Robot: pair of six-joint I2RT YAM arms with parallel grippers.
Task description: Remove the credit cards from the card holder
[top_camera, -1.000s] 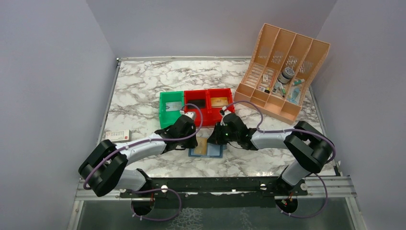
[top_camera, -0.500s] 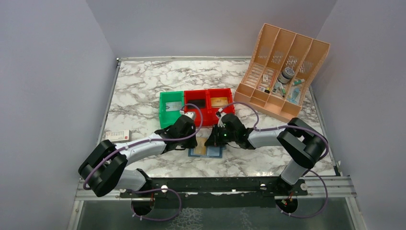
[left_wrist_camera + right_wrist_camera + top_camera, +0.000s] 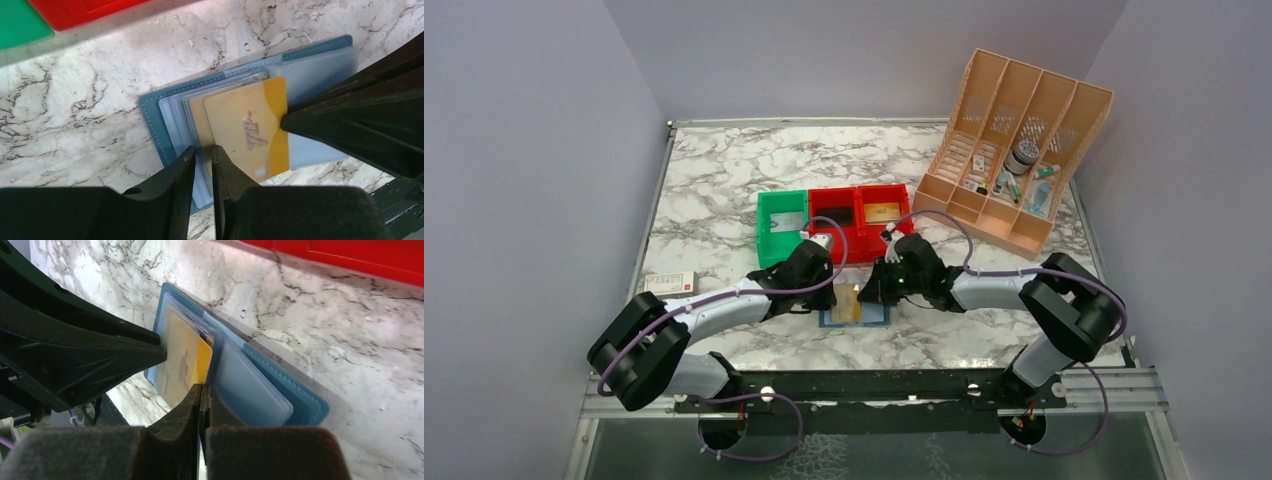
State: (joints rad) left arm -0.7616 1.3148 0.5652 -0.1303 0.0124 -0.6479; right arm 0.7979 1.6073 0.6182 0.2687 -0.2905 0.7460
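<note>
The table (image 3: pixel 714 180) is white marble veined with grey, the card holder (image 3: pixel 150 107) teal-blue with pale cloudy sleeves, the credit card (image 3: pixel 240 135) tan-gold with a deeper yellow band, one bin (image 3: pixel 769 225) green, two bins (image 3: pixel 860 215) red, the organiser (image 3: pixel 984 100) peach.

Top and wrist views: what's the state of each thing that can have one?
card holder, open flat, sleeves fanned.
gold card, partly out of its sleeve.
left claw, shut on the card holder's sleeve edge.
right claw, shut on the gold card's edge.
right red bin, holds a tan card.
</note>
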